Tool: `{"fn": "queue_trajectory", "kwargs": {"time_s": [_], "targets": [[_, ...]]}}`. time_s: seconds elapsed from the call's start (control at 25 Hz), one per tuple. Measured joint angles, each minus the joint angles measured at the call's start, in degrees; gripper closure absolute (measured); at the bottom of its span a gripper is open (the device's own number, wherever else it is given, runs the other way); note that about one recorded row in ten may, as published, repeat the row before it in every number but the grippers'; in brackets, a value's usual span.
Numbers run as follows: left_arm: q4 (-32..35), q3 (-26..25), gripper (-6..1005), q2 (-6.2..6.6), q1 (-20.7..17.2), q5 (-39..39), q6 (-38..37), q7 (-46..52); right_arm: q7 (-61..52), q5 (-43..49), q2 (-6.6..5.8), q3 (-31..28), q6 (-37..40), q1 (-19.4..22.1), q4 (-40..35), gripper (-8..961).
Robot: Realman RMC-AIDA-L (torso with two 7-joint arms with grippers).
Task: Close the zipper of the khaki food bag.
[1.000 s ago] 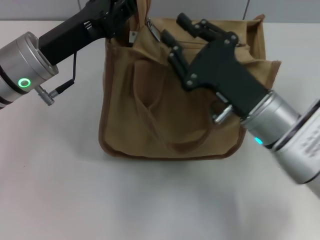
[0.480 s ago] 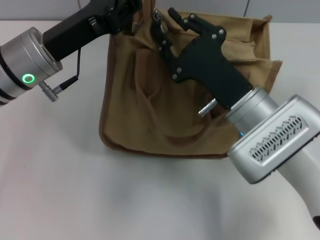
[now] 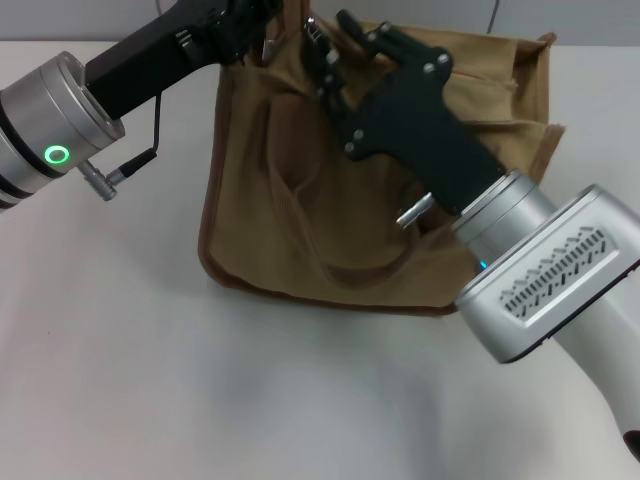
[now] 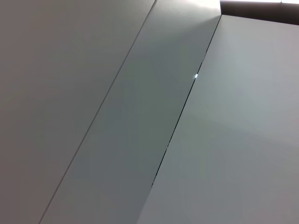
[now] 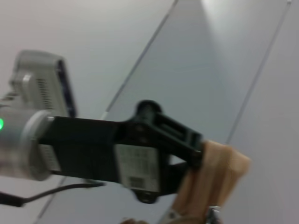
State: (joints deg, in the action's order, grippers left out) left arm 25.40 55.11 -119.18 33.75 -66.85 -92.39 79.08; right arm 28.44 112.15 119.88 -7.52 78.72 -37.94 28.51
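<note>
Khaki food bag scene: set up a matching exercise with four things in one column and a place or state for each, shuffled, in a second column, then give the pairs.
Column one:
1. khaki food bag
2. left gripper
3. right gripper
4. silver pull tab

Column two:
A. clamped on the bag's far left top corner
B. stands on the white table, leaning
C. at the right gripper's fingertips, near the bag's left end
D. reaching over the bag's top from the right

Pairs: 1-B, 2-A, 3-D, 4-C
</note>
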Motion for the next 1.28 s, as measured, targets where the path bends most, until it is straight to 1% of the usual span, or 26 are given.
{"fn": "queue_trajectory", "kwargs": {"time_s": [0.04, 0.12, 0.92, 1.04, 1.28], "targets": [[0.0, 0.0, 928, 0.0, -0.01, 0.01, 0.02, -0.05, 0.0, 0.17, 0.0, -1.57, 0.09, 0.54, 0.21, 621], [0.0, 0.0, 927, 0.0, -0.06, 0.03, 0.07, -0.1, 0.0, 0.27, 0.0, -2.03, 0.11, 0.64, 0.51, 626], [-0.09, 0.0, 922, 0.0, -0.55, 0.04, 0.2, -0.16, 0.04, 2.54, 0.0, -1.68, -0.33, 1.05, 1.28, 674], [-0.09, 0.0, 921, 0.0, -0.61, 0.04, 0.21, -0.16, 0.05, 2.58, 0.0, -1.63, -0.39, 1.06, 1.28, 855], [-0.09, 0.0, 919, 0.0, -0.73, 0.04, 0.07, -0.16, 0.05, 3.14, 0.0, -1.62, -0.39, 1.44, 1.28, 911]]}}
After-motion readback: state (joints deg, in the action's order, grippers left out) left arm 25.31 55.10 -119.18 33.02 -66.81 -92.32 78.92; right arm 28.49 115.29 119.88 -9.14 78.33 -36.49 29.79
